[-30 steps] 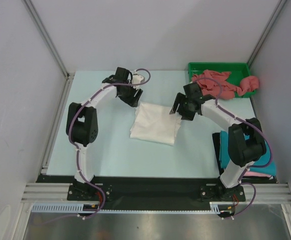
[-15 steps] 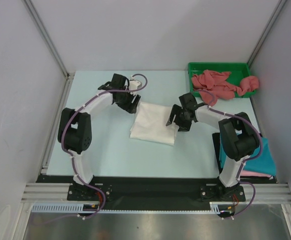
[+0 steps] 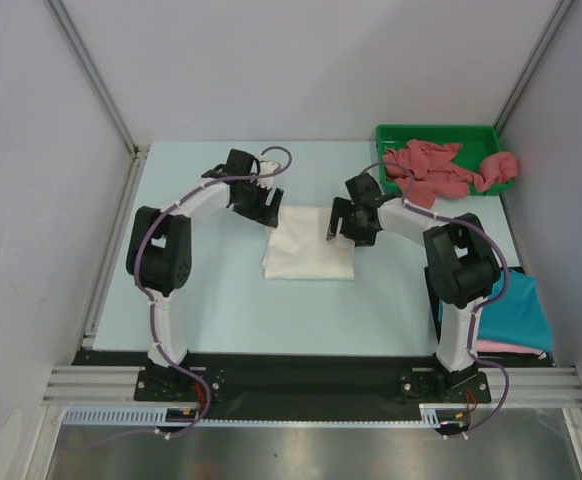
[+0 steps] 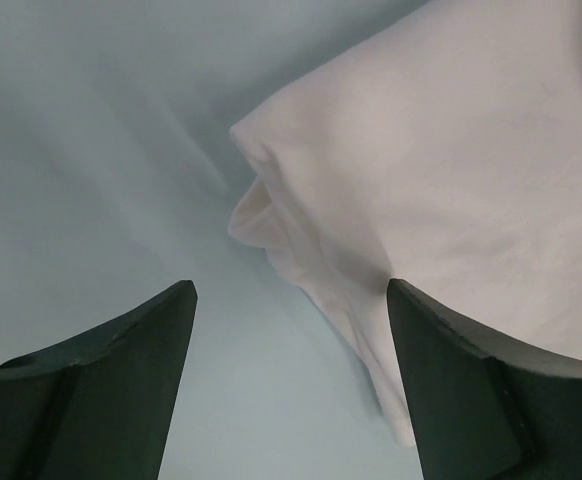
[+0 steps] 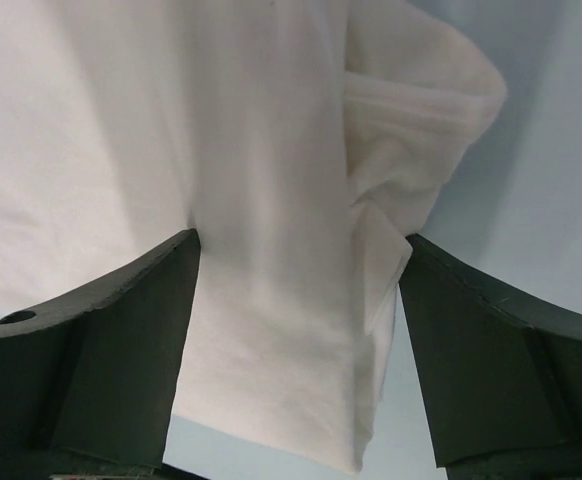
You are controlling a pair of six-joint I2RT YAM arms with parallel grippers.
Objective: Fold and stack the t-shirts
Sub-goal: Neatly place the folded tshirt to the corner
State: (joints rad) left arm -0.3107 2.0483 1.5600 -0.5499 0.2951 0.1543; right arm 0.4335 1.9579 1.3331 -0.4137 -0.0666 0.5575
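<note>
Both arms moved down; white t-shirt point(image 3: 309, 250) now sits mid-table as a tighter rectangle. Left gripper point(image 3: 270, 206) and right gripper point(image 3: 338, 222) hover over its far corners, jaws wide, nothing held. Looks like reaching down for a grasp.

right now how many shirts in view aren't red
3: a white shirt mid-table, a teal shirt at the near right edge, a pink shirt peeking out beneath it. The right arm covers part of that stack, so more may be hidden.
</note>
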